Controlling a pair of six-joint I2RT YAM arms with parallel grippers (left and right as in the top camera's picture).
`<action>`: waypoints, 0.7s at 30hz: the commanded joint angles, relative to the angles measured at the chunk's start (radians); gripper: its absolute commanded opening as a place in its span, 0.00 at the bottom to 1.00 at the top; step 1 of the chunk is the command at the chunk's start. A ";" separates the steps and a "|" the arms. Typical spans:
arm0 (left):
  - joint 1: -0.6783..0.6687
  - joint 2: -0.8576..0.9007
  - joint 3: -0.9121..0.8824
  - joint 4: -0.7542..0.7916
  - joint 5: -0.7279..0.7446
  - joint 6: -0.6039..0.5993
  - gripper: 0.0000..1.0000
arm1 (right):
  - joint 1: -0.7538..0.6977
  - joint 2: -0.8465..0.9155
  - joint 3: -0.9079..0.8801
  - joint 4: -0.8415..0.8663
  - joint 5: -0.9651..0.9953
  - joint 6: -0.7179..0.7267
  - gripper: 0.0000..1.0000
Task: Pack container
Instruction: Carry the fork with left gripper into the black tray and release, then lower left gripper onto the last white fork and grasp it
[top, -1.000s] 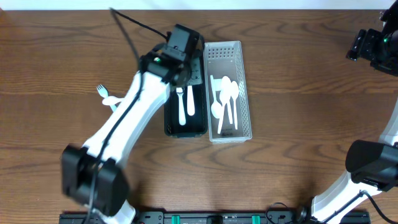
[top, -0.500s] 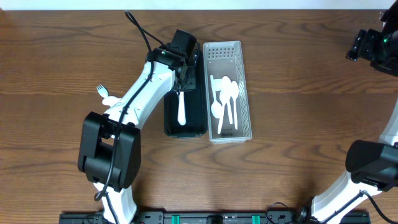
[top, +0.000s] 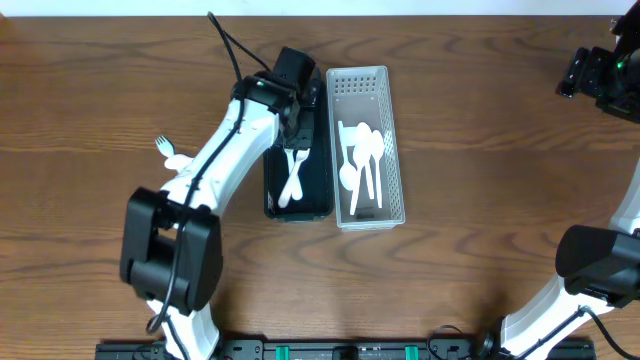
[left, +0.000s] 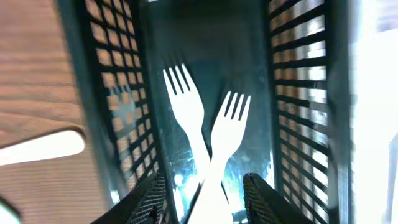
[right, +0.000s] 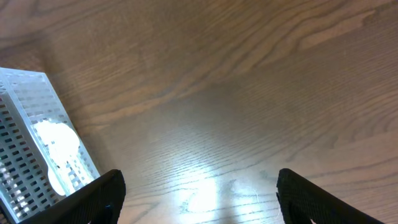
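Note:
A black mesh basket (top: 322, 190) stands beside a white mesh basket (top: 392, 120) that holds several white spoons (top: 362, 160). Two white forks (top: 293, 175) lie crossed in the black basket; they also show in the left wrist view (left: 211, 134). My left gripper (top: 298, 122) hangs over the far end of the black basket. In the left wrist view its jaws (left: 208, 202) are open, with the fork handles lying between them. Another white fork (top: 168, 152) lies on the table to the left. My right gripper (top: 592, 74) is open and empty at the far right.
The right wrist view shows bare wood table and a corner of the white basket (right: 34, 134). A white utensil handle (left: 40, 147) lies on the table beside the black basket's wall (left: 102, 81). The left arm crosses the table from the front left.
One fork lay in the black basket and my left gripper held the other above it; now they lie crossed. The left arm has shifted slightly over the basket. The right arm has not moved.

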 joint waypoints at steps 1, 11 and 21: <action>0.008 -0.166 0.109 -0.012 -0.086 0.063 0.43 | 0.008 -0.010 0.012 0.000 -0.008 -0.016 0.81; 0.255 -0.381 0.157 -0.034 -0.220 -0.097 0.51 | 0.008 -0.010 0.012 0.004 -0.008 -0.022 0.82; 0.495 -0.155 0.144 -0.098 -0.074 -0.116 0.52 | 0.008 -0.010 0.012 0.003 -0.008 -0.021 0.82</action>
